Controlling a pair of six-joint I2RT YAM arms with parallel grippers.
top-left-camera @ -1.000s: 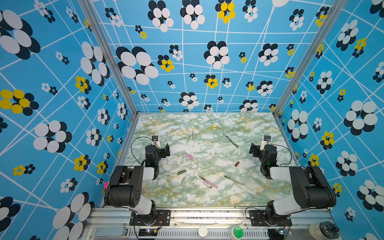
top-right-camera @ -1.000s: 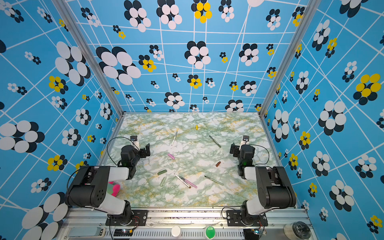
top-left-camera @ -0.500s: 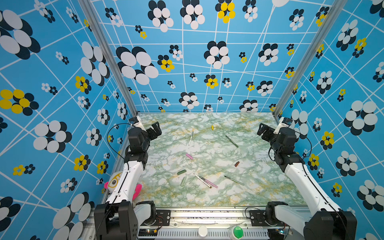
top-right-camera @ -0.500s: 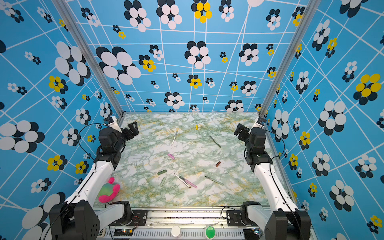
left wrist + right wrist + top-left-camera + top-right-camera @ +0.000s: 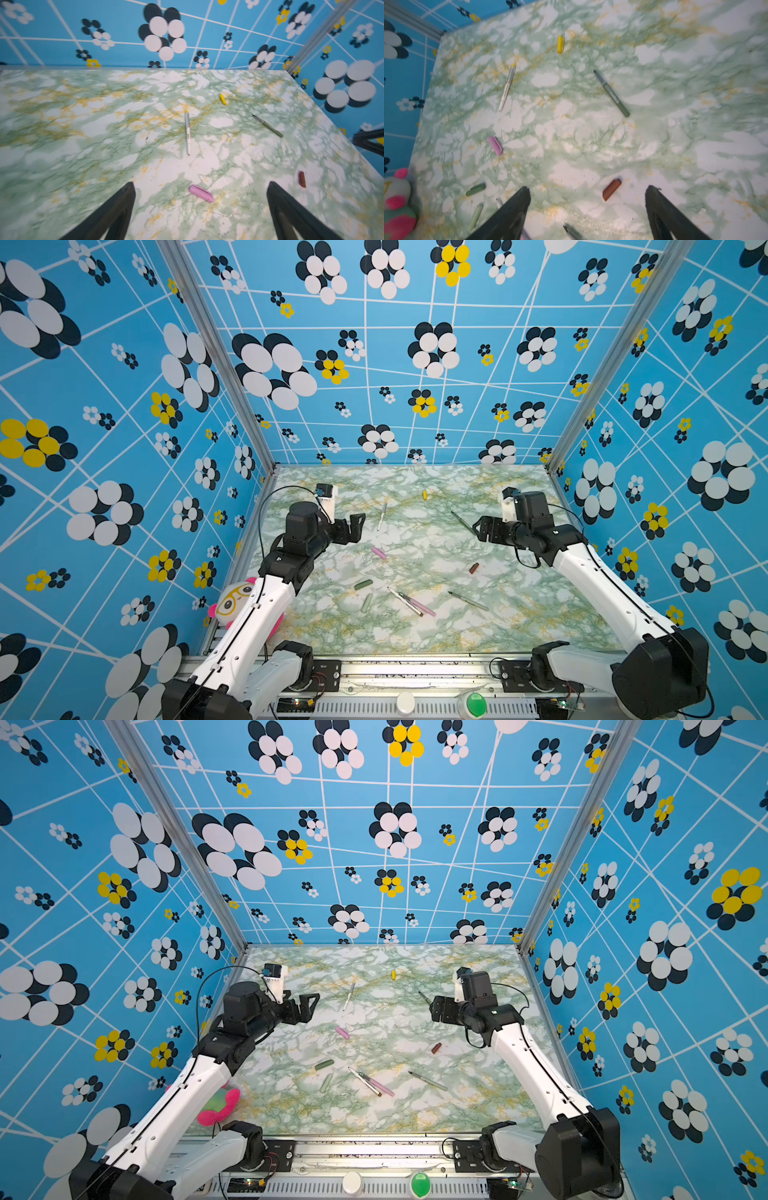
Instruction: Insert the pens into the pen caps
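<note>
Pens and pen caps lie loose on the marble table (image 5: 519, 614). At the back are a yellow cap (image 5: 424, 494), a white-yellow pen (image 5: 382, 516) and a dark green pen (image 5: 462, 522). Mid-table lie a pink cap (image 5: 378, 552) and a brown cap (image 5: 473, 568). Nearer the front are a dark green cap (image 5: 363, 584), a pale green cap (image 5: 366, 603), a brown-marked white pen (image 5: 405, 602) crossing a pink pen (image 5: 419, 605), and a pale green pen (image 5: 467, 600). My left gripper (image 5: 356, 527) hovers open above the pink cap (image 5: 201, 193). My right gripper (image 5: 478, 531) hovers open, empty, with the brown cap (image 5: 612, 189) below it.
A plush toy (image 5: 232, 605) sits on the table's front left corner beside my left arm. Blue flowered walls close in the left, back and right sides. A metal rail with a green button (image 5: 475, 703) runs along the front.
Both arms have unfolded from a low tucked pose at the front corners, risen and reached inward over the table. No pen or cap has moved.
</note>
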